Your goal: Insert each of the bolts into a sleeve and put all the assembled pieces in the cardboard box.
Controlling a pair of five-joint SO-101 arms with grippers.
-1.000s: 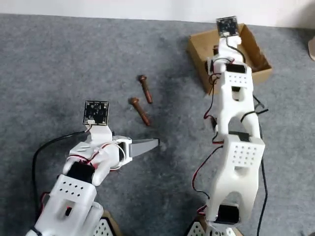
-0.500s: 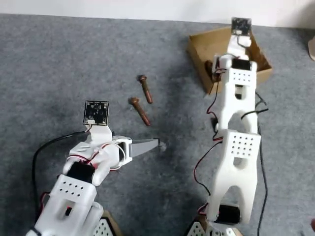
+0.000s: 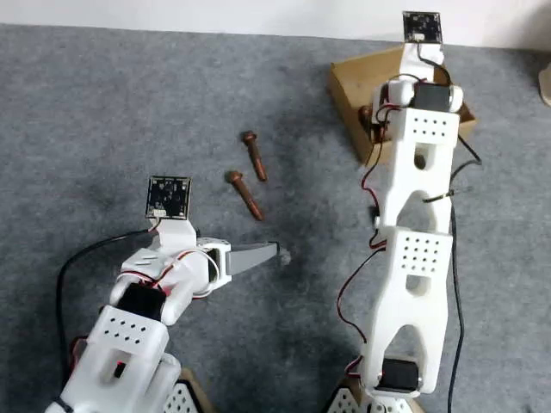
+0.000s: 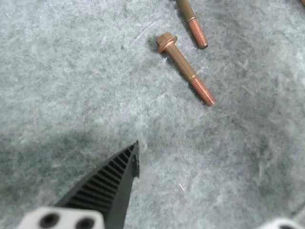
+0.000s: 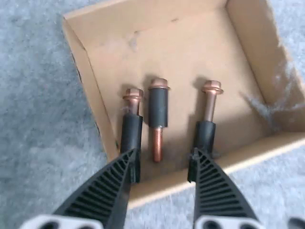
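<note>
Two bare copper bolts lie on the grey carpet left of centre. My left gripper hovers low over the carpet just short of them. In the left wrist view one ribbed finger shows, with the nearer bolt beyond its tip and nothing held. The cardboard box holds three bolts with black sleeves, lying side by side. My right gripper hangs open and empty above the box's near wall.
The box stands at the far right of the carpet, with the right arm stretched over it. A pale object sits at the right edge. Open carpet lies left of the bolts.
The right arm has swung further over the box, its wrist camera moving toward the far edge. The left arm and the two loose bolts have stayed put.
</note>
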